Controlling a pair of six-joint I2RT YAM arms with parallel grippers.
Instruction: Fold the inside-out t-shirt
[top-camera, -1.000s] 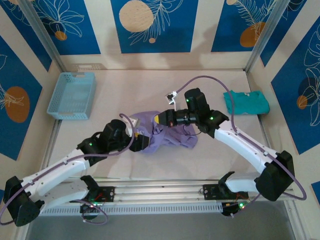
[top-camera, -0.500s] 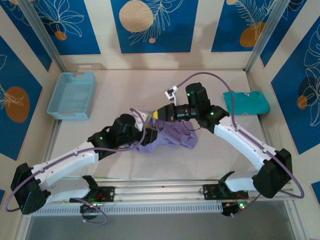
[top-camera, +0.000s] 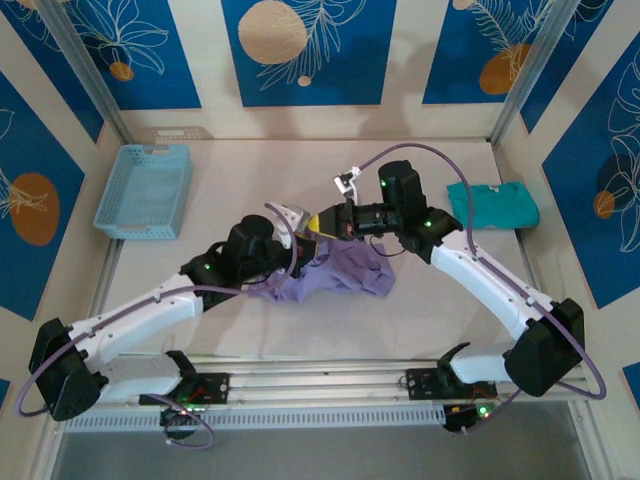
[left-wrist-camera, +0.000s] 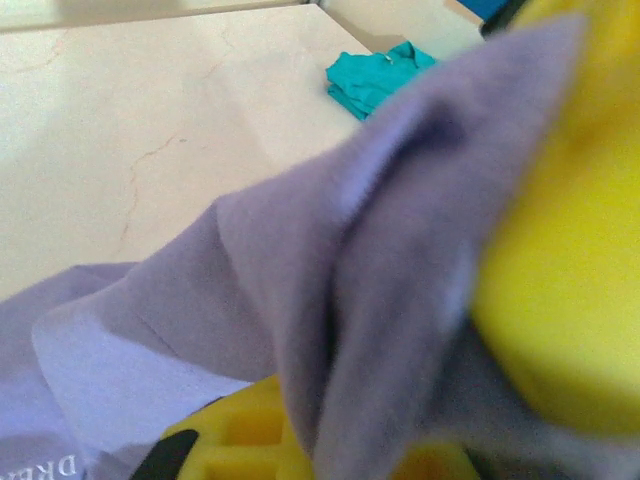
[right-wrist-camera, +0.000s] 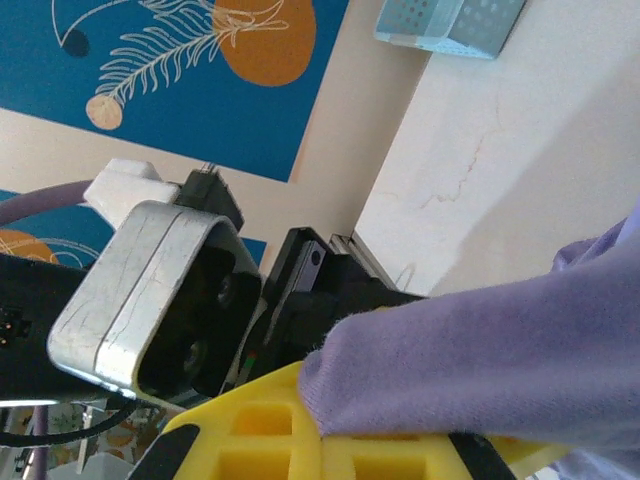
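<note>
T-shirt (top-camera: 345, 275) bunched mid worktop (top-camera: 330, 325), one bit lifted btwn both arms. Left claw (top-camera: 305, 235) clamped on purple fabric, right claw (top-camera: 322, 222) pinching same fabric, tips close together. Teal shirt (top-camera: 492, 204) far right, blue basket (top-camera: 145, 190) far left.

T-shirt (top-camera: 340, 275): lavender-purple. Second shirt (top-camera: 492, 205): teal-green. Basket (top-camera: 145, 190): light blue. Table (top-camera: 250, 170): pale beige, faintly veined. Wall panels (top-camera: 300, 50) — deep blue, white leaf outlines, orange and peach discs. 2 arms (top-camera: 140, 315) — white links, black joints, purple cables (top-camera: 405, 147).
</note>
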